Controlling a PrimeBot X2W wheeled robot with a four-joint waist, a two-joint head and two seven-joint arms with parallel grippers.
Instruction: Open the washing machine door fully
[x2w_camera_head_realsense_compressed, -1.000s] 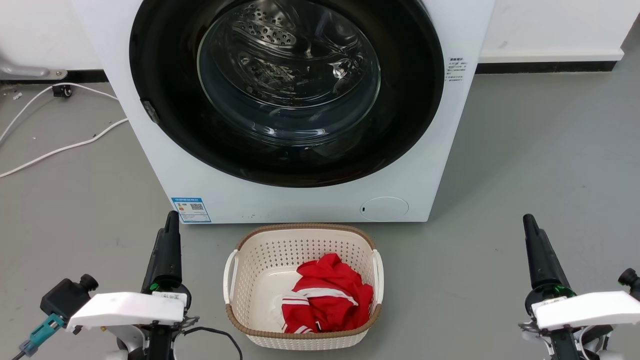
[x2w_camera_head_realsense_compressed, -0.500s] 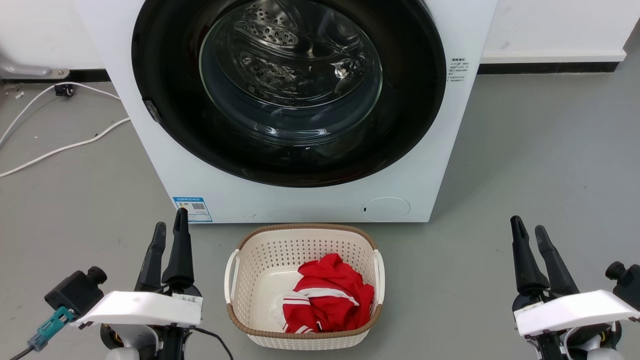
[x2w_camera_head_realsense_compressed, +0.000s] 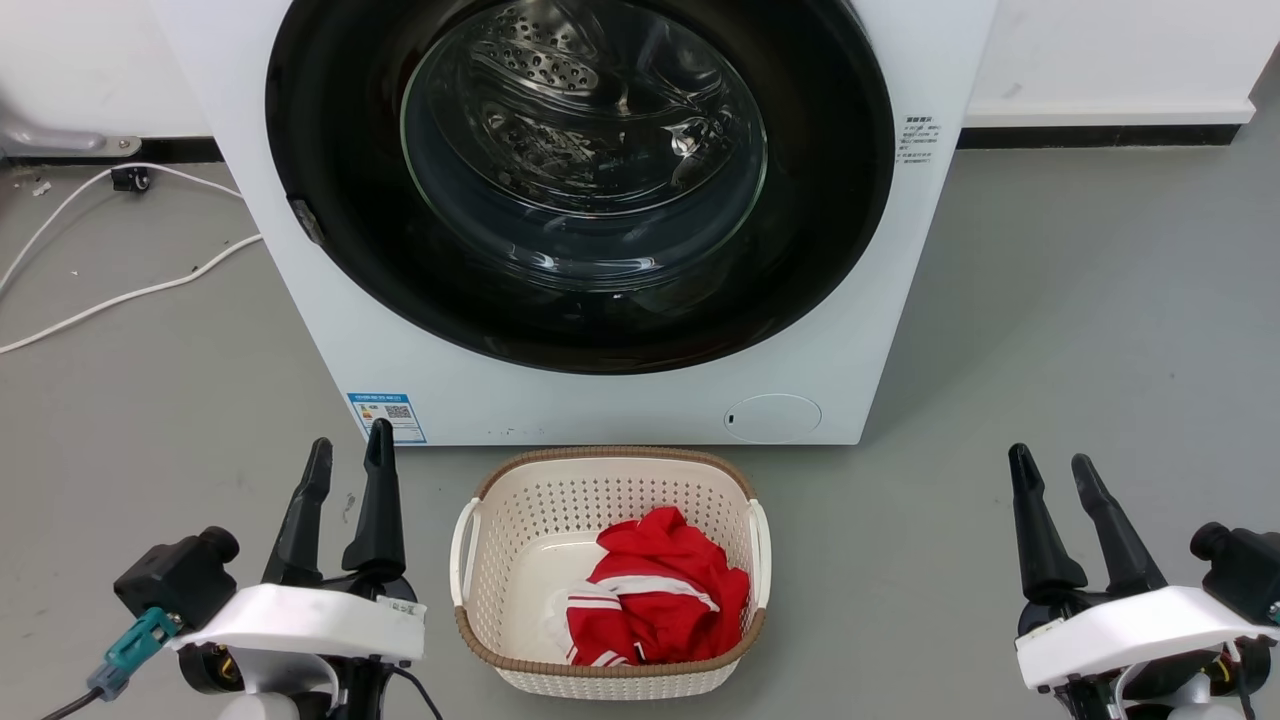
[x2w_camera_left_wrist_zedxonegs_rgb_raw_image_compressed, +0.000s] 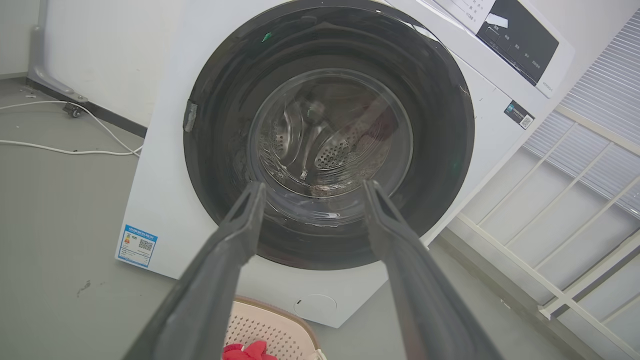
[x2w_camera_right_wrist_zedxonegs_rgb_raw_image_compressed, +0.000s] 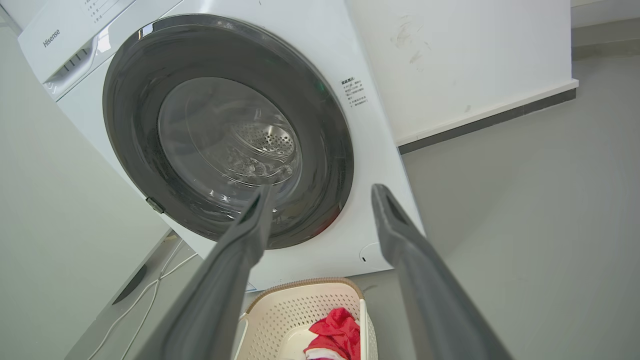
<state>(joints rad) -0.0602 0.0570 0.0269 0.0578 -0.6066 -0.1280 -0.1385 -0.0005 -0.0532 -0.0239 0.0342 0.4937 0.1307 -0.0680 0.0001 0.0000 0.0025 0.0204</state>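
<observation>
**Q:** Nearest items first?
**A:** Left gripper (x2w_camera_head_realsense_compressed: 350, 437), low left in the head view: jaws fully parted, holding nothing. Right gripper (x2w_camera_head_realsense_compressed: 1049, 456), low right: likewise parted and empty. Both hang over bare floor, well apart from the machine.

**Q:** Between them?
**A:** Laundry basket (x2w_camera_head_realsense_compressed: 610, 455): cream, perforated, with one red garment (x2w_camera_head_realsense_compressed: 655, 590) inside. It stands just in front of the washing machine (x2w_camera_head_realsense_compressed: 600, 405), close to its base.

**Q:** And the task's thing?
**A:** Washing machine door (x2w_camera_head_realsense_compressed: 580, 180): glossy black disc with a clear bowl at its centre, lying flush against the white front. Shut, by the look of it; opening not yet begun.

**Q:** Where to take hold?
**A:** Grey tab (x2w_camera_head_realsense_compressed: 303, 222) on the door's left rim. This is probably the catch side, with the hinges opposite, though no hinge is visible. The left gripper is the nearer candidate. Advice:
- Reach up, hook one finger behind that rim and pull outward.
- Follow the arc round to the right until the door stops.
- Hook rather than pinch, since the glossy edge looks slippery.
- Carry the arm above the basket.

**Q:** Farthest?
**A:** White cables (x2w_camera_head_realsense_compressed: 130, 290) on the floor to the left, with the wall behind.
</observation>
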